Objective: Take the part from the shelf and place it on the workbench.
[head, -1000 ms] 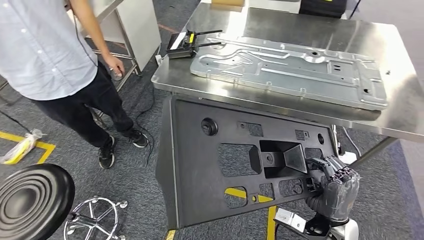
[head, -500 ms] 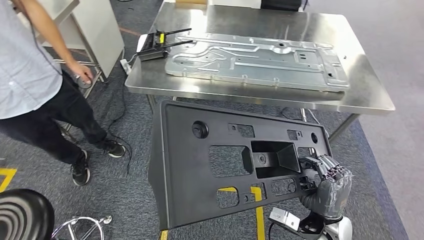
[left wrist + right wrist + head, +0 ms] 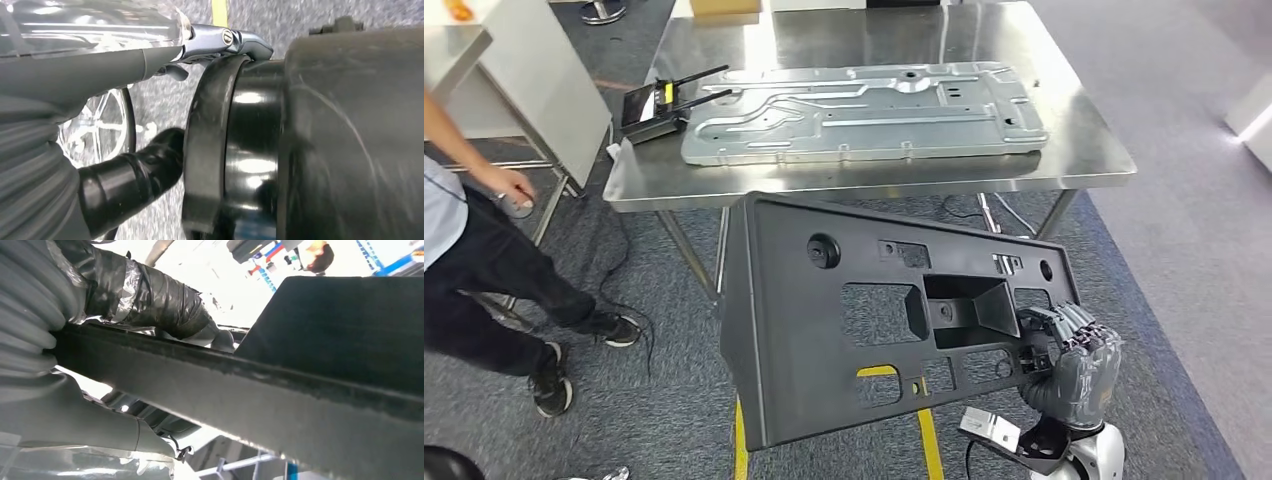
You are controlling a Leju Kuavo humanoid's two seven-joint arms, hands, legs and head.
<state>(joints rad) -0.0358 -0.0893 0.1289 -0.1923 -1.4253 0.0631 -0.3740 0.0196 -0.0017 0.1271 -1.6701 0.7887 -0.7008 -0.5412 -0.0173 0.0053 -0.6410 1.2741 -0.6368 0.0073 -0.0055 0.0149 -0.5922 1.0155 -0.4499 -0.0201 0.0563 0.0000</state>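
Fingers (image 3: 1064, 322) of right hand (image 3: 1079, 365) clenched on black part's (image 3: 864, 330) right end, long axis parallel to workbench (image 3: 1084, 165) near edge just ahead; left hand's (image 3: 60, 125) grasp unclear.

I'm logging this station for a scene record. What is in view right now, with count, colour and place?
panel: one, black, held up in front of the workbench, not yet on it
workbench: one, steel, beyond the panel
metal plate: one, silver, flat on the workbench
router: one, black with antennas, at the workbench's corner beside the plate
cardboard box: one, brown, at the workbench's far edge
cabinet: one, white, beside the workbench
floor tape: yellow, on grey carpet under the panel
person: one, dark trousers, beside the cabinet
right robot hand: grey, gripping the panel's edge
left robot hand: dark fingers away from the panel
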